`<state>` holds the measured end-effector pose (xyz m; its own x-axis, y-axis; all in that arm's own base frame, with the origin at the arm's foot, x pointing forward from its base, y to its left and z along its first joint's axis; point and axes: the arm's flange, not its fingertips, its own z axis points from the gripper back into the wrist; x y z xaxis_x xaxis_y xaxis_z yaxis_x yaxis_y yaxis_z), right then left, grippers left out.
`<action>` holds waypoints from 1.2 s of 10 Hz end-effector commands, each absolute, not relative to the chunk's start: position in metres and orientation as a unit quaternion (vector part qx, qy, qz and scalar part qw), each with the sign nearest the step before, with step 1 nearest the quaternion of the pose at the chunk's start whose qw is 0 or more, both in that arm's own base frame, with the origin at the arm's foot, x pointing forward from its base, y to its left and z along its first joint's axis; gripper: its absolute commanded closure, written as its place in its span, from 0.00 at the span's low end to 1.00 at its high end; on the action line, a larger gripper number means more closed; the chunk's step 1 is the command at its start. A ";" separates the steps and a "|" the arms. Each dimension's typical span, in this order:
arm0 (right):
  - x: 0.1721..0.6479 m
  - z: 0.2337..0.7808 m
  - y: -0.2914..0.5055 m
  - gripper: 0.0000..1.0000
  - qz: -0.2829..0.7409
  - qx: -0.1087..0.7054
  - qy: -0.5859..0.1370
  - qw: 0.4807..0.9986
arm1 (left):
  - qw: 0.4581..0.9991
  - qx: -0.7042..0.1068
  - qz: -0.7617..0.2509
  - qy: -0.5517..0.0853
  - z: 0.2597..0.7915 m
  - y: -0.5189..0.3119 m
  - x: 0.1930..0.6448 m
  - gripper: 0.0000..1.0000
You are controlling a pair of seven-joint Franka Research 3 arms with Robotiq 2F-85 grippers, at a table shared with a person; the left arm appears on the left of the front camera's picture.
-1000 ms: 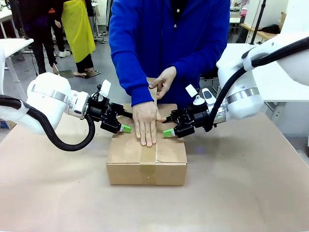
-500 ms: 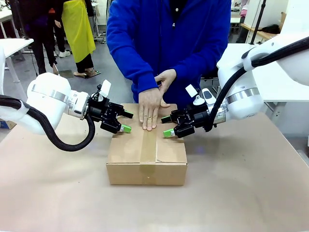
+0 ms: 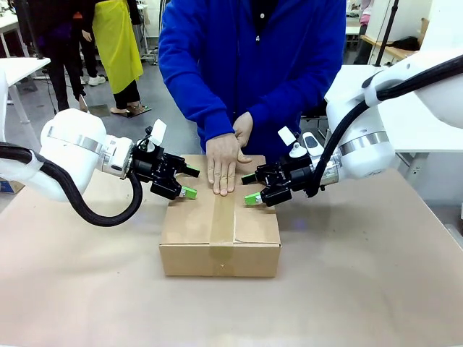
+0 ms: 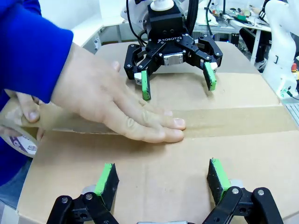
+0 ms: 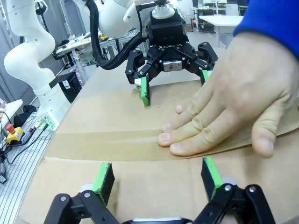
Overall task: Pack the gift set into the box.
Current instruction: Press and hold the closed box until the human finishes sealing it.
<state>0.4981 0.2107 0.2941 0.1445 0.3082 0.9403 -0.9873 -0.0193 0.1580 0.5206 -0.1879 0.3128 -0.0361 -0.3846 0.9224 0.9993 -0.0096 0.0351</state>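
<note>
Box (image 3: 220, 235) — brown cardboard, at table centre, flaps closed flat, a strip of brown tape (image 3: 221, 224) laid along the middle seam and down over the near face. Gift set — not to be seen; judged inside under the closed flaps, though unconfirmed. Left gripper (image 3: 187, 181) — at the box's left top edge, jaws spread wide, nothing held, green pads (image 4: 105, 179) resting on or just above the flap, seemingly to keep it flat for taping. Right gripper (image 3: 250, 189) — mirrored at the right top edge, likewise wide open and empty, pads (image 5: 210, 171) low over the opposite flap; contact with the cardboard not certain from these views. Person's hand (image 3: 222, 164) — flat on the far end of the tape, fingers pointing toward the robot, pressing the strip onto the seam between the two grippers. Other hand (image 3: 242, 128) — just behind, holding the tape roll (image 4: 16, 140) at the box's far edge, presumably to keep the strip taut. Packing judged near its end — sealing in hand. Table (image 3: 362, 289) — plain tan surface.
</note>
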 end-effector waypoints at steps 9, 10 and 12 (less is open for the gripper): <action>0.498 0.293 0.211 0.00 0.544 0.457 -0.365 0.601 | 0.572 -0.386 -0.602 -0.402 0.310 -0.189 0.519 0.00; 0.498 0.293 0.211 0.00 0.544 0.457 -0.365 0.601 | 0.572 -0.386 -0.602 -0.402 0.310 -0.189 0.519 0.00; 0.498 0.293 0.211 0.00 0.544 0.457 -0.365 0.601 | 0.572 -0.386 -0.602 -0.402 0.310 -0.189 0.519 0.00</action>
<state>0.4982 0.2108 0.2949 0.1430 0.3079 0.9406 -0.9875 -0.0195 0.1566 0.5205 -0.1882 0.3131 -0.0365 -0.3832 0.9229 0.9993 -0.0109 0.0350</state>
